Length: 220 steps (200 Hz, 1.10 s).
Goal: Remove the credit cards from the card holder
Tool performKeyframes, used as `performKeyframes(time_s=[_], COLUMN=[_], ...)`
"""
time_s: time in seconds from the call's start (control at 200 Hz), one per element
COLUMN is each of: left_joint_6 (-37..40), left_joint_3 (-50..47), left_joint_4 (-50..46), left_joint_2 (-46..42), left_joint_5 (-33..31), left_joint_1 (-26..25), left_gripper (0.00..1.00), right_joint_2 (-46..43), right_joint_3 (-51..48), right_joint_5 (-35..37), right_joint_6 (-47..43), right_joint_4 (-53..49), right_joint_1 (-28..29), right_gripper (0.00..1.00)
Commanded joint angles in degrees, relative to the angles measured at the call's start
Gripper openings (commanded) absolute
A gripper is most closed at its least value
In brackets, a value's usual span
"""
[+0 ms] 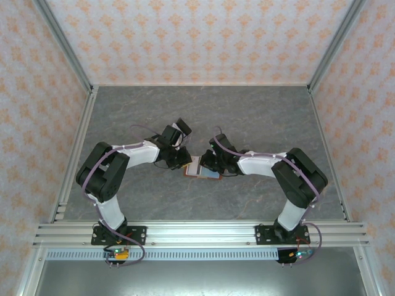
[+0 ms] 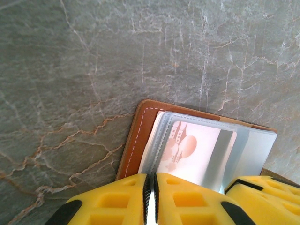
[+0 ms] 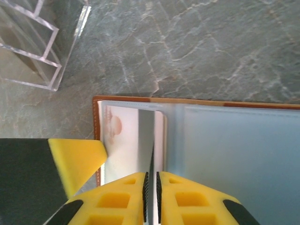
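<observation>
The reddish-brown card holder (image 1: 202, 168) lies open on the grey table between both grippers, its brown edge (image 2: 140, 136) and pale blue-grey inside (image 3: 234, 150) showing. A white credit card (image 2: 192, 150) with a pink sun picture and a grey stripe sits flat in a clear sleeve (image 3: 124, 140). My left gripper (image 2: 151, 197) is shut at the holder's left edge, with a thin pale sliver between its pads. My right gripper (image 3: 152, 197) is part open around a thin sheet seen edge-on beside the stripe; it looks like a sleeve leaf, though it could be a card.
A clear acrylic box (image 3: 33, 42) stands on the table beyond the holder's left end. My left gripper's yellow finger (image 3: 77, 159) overlaps the holder's left edge. Patterned walls and metal rails (image 1: 197, 234) bound the table.
</observation>
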Motion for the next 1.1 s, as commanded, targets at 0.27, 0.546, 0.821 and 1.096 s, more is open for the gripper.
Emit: performKeyframes(time_s=[0.27,0.546,0.821,1.096], left_joint_6=[0.2,0.2,0.3,0.3], left_joint_3=[-1.9,-1.9,-2.1,-2.3], left_joint_4=[-2.6,-2.6,-2.6,-2.4], left_joint_2=[1.5,1.5,1.6,1.4], left_joint_5=[-2.8,-2.8,-2.7,-2.8], left_joint_1=[-0.3,-0.3,-0.2,-0.3], left_gripper=[0.14,0.14,0.14,0.14], right_joint_2=[1.8,1.9,1.2,0.9], right_joint_3=[1.4,0.9,0.3,-0.4], right_joint_5=[0.5,-1.5,-1.5,-2.7], right_joint_6=[0.0,0.2,0.2,1.2], right_joint_4=[-0.8,2.1,2.9,5.8], right_joint_1=[0.4,0.3,0.3,0.2], right_gripper=[0.15,0.15,0.12,0.10])
